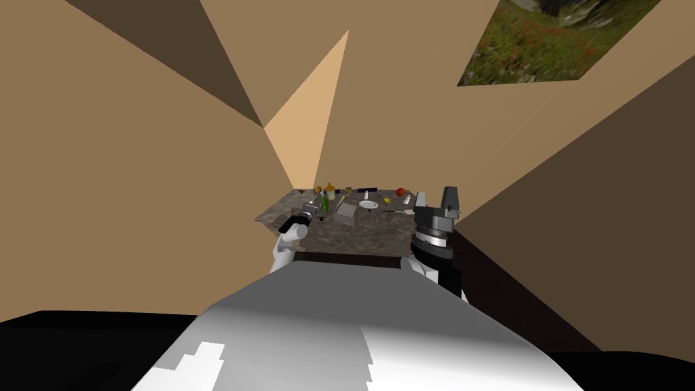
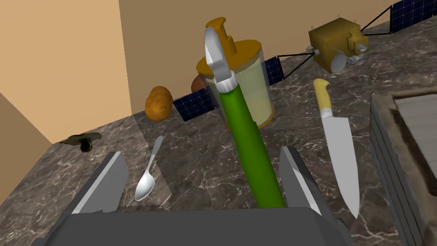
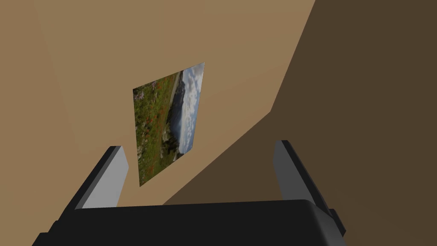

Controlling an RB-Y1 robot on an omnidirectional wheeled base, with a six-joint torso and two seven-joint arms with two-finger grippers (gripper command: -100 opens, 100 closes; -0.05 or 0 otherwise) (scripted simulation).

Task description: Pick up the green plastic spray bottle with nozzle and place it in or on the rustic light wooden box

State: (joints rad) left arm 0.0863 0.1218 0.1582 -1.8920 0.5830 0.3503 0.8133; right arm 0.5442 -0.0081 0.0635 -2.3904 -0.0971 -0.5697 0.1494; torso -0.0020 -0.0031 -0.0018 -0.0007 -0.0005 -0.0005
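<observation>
Green spray bottle [image 2: 249, 141] sits between spread left fingers [image 2: 104, 181], nearer one, knife [image 2: 339, 149] just beyond; right fingers [image 3: 106, 179] spread.

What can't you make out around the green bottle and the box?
Spray bottle: base hidden behind the dark body of the left gripper, left wrist view.
Wooden box: cut off by the picture's edge, left wrist view.
Table: the small things on it are too tiny to name, head view.

Even flat light, renders sharp — head view walls [image 1: 136, 170] splay to corners; right wall [image 1: 597, 203] shaded; sheen on spray bottle [image 2: 249, 145].
</observation>
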